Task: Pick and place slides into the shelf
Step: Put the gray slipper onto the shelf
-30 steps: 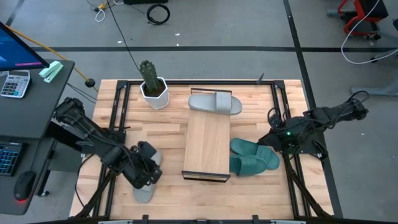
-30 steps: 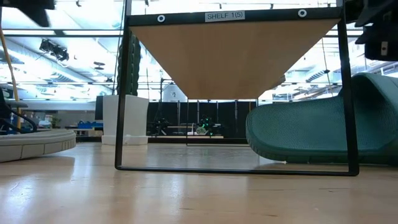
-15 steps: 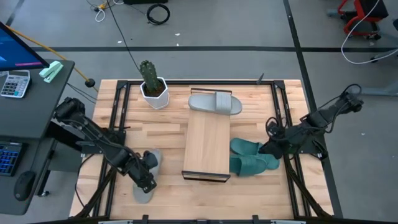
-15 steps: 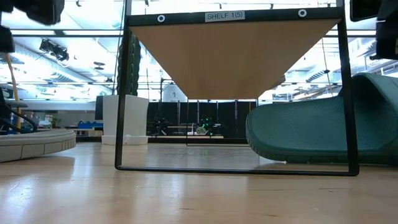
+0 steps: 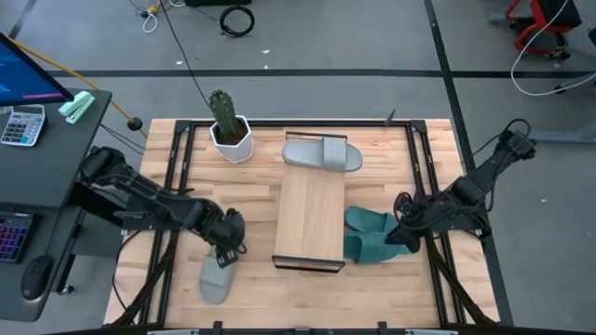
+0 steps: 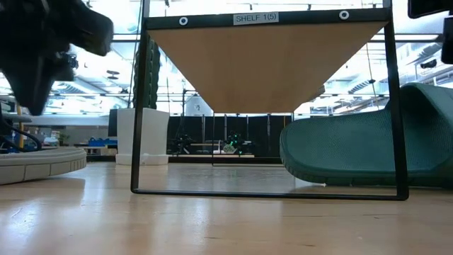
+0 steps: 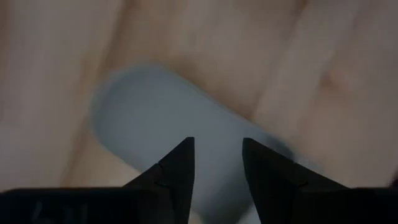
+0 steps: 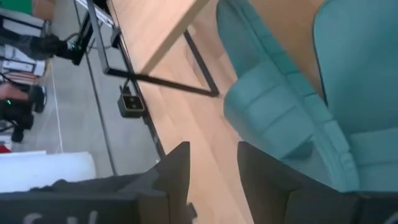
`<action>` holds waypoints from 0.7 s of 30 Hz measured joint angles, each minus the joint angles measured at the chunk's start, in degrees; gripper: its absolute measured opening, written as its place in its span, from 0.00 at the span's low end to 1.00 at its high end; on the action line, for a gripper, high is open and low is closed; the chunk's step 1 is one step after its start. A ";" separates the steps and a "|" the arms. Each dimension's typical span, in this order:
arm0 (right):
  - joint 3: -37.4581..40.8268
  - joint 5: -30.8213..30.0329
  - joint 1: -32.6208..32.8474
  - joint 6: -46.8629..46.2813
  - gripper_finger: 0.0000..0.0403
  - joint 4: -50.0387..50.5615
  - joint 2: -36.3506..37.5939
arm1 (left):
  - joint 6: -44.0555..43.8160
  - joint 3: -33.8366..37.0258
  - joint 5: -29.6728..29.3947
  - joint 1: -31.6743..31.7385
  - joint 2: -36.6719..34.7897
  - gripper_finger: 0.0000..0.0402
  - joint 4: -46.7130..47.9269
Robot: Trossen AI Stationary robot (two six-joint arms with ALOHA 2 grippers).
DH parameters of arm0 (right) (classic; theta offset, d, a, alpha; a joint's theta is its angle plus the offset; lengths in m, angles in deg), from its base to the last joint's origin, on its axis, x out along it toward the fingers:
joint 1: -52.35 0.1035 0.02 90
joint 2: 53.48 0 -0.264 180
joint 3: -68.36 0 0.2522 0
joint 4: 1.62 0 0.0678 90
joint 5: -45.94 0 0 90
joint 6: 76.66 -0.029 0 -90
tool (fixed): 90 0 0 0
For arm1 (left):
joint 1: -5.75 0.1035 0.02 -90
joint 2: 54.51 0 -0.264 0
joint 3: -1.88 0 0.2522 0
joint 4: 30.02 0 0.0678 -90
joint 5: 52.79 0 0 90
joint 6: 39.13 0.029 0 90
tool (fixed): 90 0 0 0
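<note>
Shelf (image 5: 310, 217) lengthwise mid-table, one grey slide (image 5: 322, 154) across its far end by a potted cactus (image 5: 226, 123). Second grey slide (image 5: 217, 276) on the tabletop (image 5: 251, 284) at front left, left gripper (image 5: 230, 244) just above its far end, fingers (image 7: 176, 171) parted by a narrow gap, nothing between them. Teal pair (image 5: 376, 236) side by side, touching the shelf's right edge. Right gripper (image 5: 402, 233) at their outer ends, fingers (image 8: 174, 168) slightly apart, empty, well above the teal slides (image 8: 292, 118).
</note>
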 joint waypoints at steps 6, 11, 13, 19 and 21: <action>0.00 -2.06 3.50 -2.52 0.35 -2.00 -2.18 | 14.45 -0.44 3.63 7.42 0.00 0.37 2.46; 0.02 -3.99 5.92 -4.05 0.35 -3.13 -3.69 | 22.55 -0.46 9.20 12.92 -0.01 0.40 2.47; 0.02 -4.91 6.68 -4.20 0.35 -4.12 -4.23 | 25.07 -0.46 10.18 14.57 0.00 0.41 2.48; 0.02 -6.48 7.65 -5.21 0.35 -5.52 -5.72 | 33.49 -0.48 12.85 18.77 0.11 0.48 2.44; 0.02 -6.52 7.70 -5.23 0.35 -6.01 -6.22 | 36.51 -0.48 12.88 19.86 0.11 0.52 2.42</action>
